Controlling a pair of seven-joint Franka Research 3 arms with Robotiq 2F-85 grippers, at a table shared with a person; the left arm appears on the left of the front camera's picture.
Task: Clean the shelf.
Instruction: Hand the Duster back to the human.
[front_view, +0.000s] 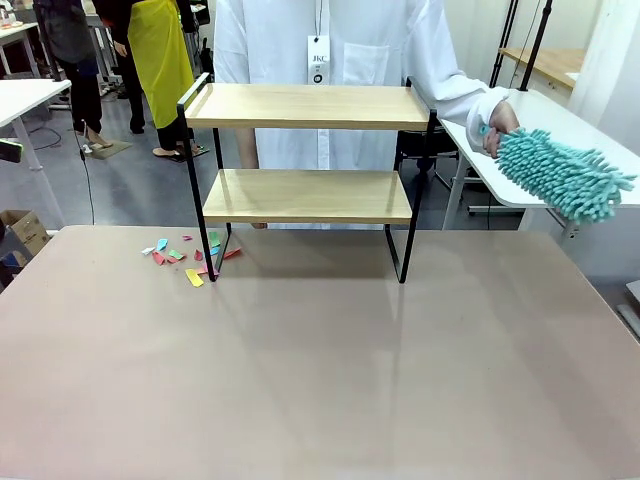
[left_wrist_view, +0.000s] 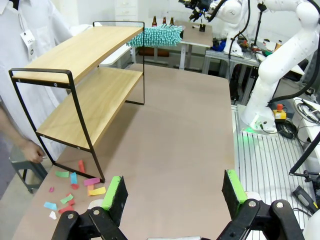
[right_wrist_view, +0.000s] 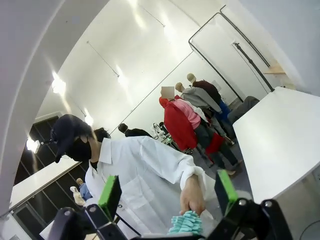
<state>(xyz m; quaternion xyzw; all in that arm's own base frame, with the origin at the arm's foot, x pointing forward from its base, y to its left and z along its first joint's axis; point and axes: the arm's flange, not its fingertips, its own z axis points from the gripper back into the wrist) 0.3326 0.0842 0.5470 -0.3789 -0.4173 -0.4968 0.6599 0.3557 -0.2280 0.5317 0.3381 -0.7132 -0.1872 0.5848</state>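
The shelf (front_view: 305, 108), two light wooden boards in a thin black frame, stands at the far side of the tan table (front_view: 320, 380); its boards look bare. The left wrist view shows the shelf (left_wrist_view: 85, 65) at upper left. A person in a white coat (front_view: 330, 40) stands behind it, one hand (front_view: 500, 125) holding a teal fluffy duster (front_view: 565, 175) over the white side table. Coloured paper scraps (front_view: 185, 258) lie on the table by the shelf's left foot. My left gripper (left_wrist_view: 172, 192) is open above the table. My right gripper (right_wrist_view: 167, 192) is open, facing the person and the duster (right_wrist_view: 186, 222).
A white side table (front_view: 500, 170) stands at the right beyond the tan table. The paper scraps (left_wrist_view: 72, 190) lie near the shelf's foot in the left wrist view. My right arm's white base (left_wrist_view: 250, 122) stands beside the table. Other people stand in the background.
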